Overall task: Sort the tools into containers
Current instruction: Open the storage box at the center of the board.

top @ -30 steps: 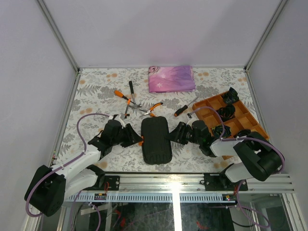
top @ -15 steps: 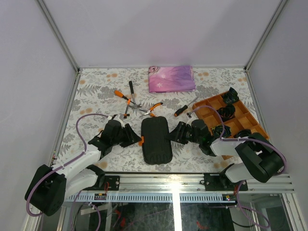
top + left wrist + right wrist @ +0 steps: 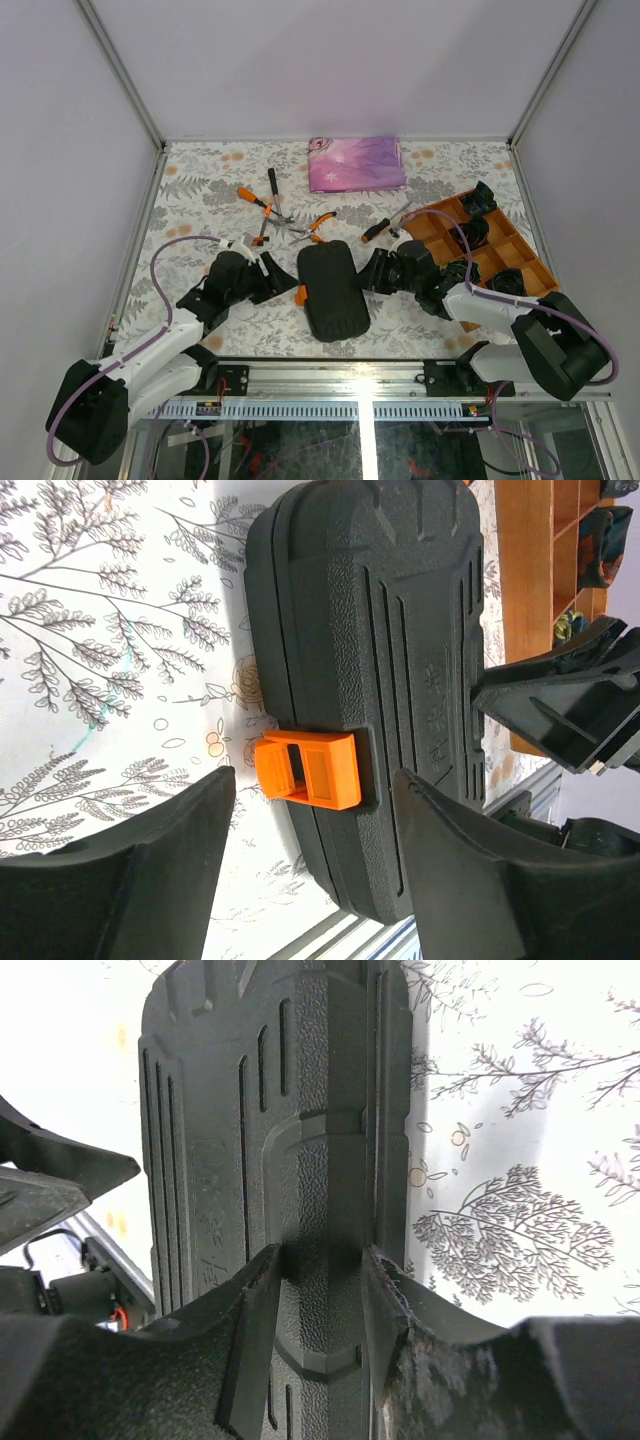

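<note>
Lying closed and slightly skewed in the near middle of the flower-patterned table [image 3: 200, 190]: black tool case [image 3: 333, 290], lid side up, orange latch [image 3: 308, 770] sticking out from its left edge.

Reaching in from the left with the left gripper [image 3: 282, 280], jaws standing well apart, one finger [image 3: 140, 880] on each side of that latch, touching neither latch nor case in the wrist view.

Coming in from the right with the right gripper [image 3: 320, 1260], fingers [image 3: 250, 1330] part open astride a raised ridge on the case's right edge, not yet pinching the case there.

Waiting loose on the table, beyond the case on its far side:
- orange-handled screwdriver [image 3: 250, 197], far left
- black-handled hammer [image 3: 271, 185], just right of it
- orange-handled pliers [image 3: 320, 225], close to the case's far end
- dark-handled screwdriver [image 3: 375, 228], further right

Sitting at the right edge: orange compartment tray [image 3: 505, 255], carrying black bundles.

Lying folded at the far middle: pink-purple cloth [image 3: 357, 163].
</note>
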Robot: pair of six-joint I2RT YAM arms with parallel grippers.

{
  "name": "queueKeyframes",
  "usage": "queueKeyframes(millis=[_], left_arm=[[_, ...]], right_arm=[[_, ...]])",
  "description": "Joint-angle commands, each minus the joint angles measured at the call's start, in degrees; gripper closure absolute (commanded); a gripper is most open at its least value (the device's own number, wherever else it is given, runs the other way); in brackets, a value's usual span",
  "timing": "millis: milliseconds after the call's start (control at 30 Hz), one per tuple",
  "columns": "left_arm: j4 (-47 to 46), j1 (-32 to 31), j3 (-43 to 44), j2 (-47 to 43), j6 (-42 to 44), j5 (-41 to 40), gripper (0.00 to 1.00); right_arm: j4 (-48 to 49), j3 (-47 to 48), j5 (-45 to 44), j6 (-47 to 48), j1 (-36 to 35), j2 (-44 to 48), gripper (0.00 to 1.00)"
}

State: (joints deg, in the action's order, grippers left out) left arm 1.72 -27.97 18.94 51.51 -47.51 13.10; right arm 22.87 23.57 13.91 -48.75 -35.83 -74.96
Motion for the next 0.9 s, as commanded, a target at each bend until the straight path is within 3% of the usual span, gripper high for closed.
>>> queueKeyframes(millis=[0,300,467,600,867], left_arm=[[-6.52,0.1,-1.47,0.49,-0.25,3.45,0.35],[-7.45,0.03,-2.25,0.0,-0.96,3.74,0.19],[-7.49,-0.12,-2.59,1.2,-1.13,3.76,0.11],[-7.66,-1.48,-2.51,1.84,-1.63,3.24,0.04],[-7.57,-5.96,-2.2,4.05,-4.65,-2.08,0.03]], right_arm=[[-12.38,2.44,-6.65,6.6,0.33,2.05,0.59],[-15.51,4.76,-6.75,8.63,0.25,4.24,0.53],[-14.89,5.4,-4.76,10.24,0.24,5.51,0.35],[-14.55,6.22,-2.93,11.53,0.24,5.77,0.28],[-12.55,6.07,-0.72,10.57,0.24,3.65,0.3]])
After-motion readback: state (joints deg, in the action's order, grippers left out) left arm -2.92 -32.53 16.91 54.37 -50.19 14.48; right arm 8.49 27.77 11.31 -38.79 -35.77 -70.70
